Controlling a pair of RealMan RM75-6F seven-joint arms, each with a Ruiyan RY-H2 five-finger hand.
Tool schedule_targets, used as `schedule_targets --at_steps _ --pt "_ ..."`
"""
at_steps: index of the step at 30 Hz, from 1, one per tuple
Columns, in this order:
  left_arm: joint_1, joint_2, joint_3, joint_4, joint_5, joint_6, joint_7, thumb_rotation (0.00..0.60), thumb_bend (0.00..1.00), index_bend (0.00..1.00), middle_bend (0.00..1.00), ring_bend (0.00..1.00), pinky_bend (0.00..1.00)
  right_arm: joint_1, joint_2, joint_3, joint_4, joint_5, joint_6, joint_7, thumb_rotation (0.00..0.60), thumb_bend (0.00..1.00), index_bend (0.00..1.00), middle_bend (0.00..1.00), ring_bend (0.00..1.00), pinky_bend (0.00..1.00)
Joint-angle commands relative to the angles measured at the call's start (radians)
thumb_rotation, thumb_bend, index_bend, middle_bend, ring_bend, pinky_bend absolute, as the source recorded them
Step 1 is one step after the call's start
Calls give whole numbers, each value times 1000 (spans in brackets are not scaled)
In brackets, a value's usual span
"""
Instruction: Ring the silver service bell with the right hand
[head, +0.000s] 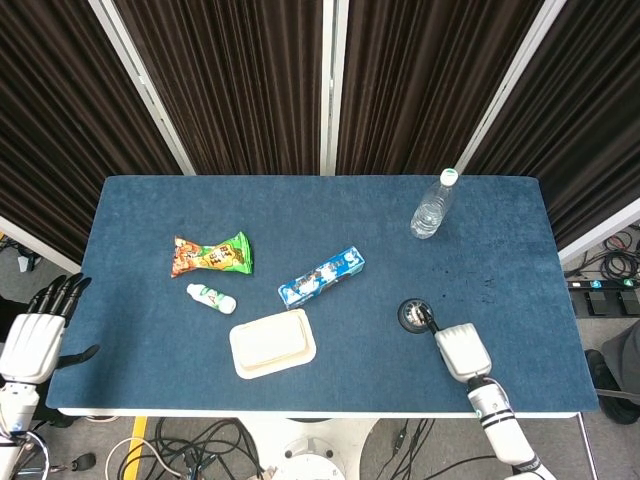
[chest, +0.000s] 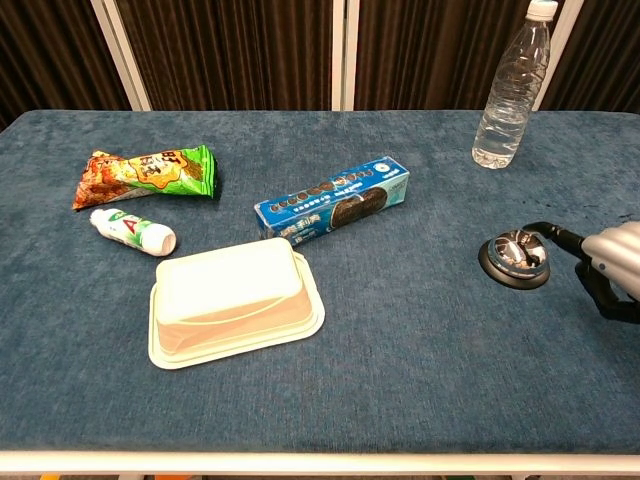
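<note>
The silver service bell (head: 414, 314) on its black base sits on the blue table, right of centre and toward the front; it also shows in the chest view as the bell (chest: 513, 256). My right hand (head: 458, 350) lies just right of and in front of it. One dark finger (chest: 548, 233) is stretched out, its tip at the bell's upper right edge; whether it touches the button is unclear. Its other fingers are tucked in and hold nothing. My left hand (head: 35, 335) hangs off the table's front left corner, fingers spread, empty.
A clear water bottle (head: 433, 207) stands at the back right. A blue cookie box (head: 321, 277), a cream lidded container (head: 272, 342), a small white bottle (head: 211, 298) and a green-orange snack bag (head: 211, 255) lie left of the bell.
</note>
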Motion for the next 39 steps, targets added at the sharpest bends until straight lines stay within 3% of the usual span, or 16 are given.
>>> schedule_targets --at_steps 1,12,22,33,39 --pt "-1 0 -1 -1 1 1 1 600 20 70 36 0 155 0 14 5 -20 -16 26 11 600 1000 26 891 790 743" --pt "-1 1 -1 2 -5 -6 0 600 20 70 36 0 155 10 -11 -19 21 39 -38 -21 600 1000 27 891 790 743" --pt "-2 4 -3 -7 1 0 3 600 20 70 36 0 154 5 15 -12 -25 -3 35 -4 600 1000 27 892 790 743" --pt "2 4 -2 -3 -1 2 1 600 19 70 35 0 154 10 0 -34 0 45 -22 -32 600 1000 28 892 790 743" --pt "2 6 -3 -13 5 9 8 600 20 71 36 0 155 0 34 -16 -43 16 46 -6 600 1000 29 892 790 743"
